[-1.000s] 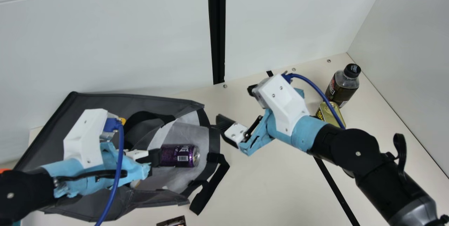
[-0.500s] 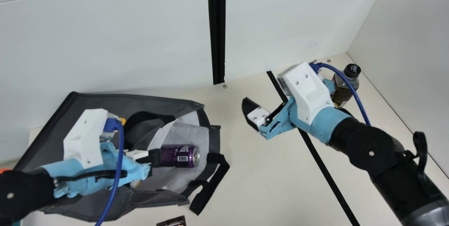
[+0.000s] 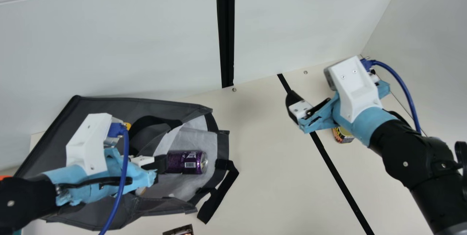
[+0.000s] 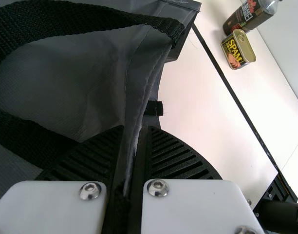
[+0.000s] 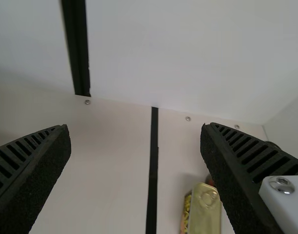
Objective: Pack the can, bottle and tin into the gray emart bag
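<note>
Gray fabric of the emart bag (image 3: pixel 164 105) is pinched at its edge between the fingers of your left gripper (image 4: pixel 134 130), clamped at the same spot as a second ago, while your right arm swings away from the bag's mouth toward the tin (image 4: pixel 238 48) and bottle (image 4: pixel 249 17). Your right gripper (image 5: pixel 136 127) travels with its fingers wide apart and nothing between them. The purple can (image 3: pixel 184 162) lies on its side inside the bag, near the opening, and has not shifted. For you, that likely means one item is delivered and the next pickup is beginning, with the tin or bottle as the probable target. By count: one bag, one can, one tin and one bottle, the last two just beside each other on the table (image 3: pixel 262 176), outside the bag, and two grippers at work.
</note>
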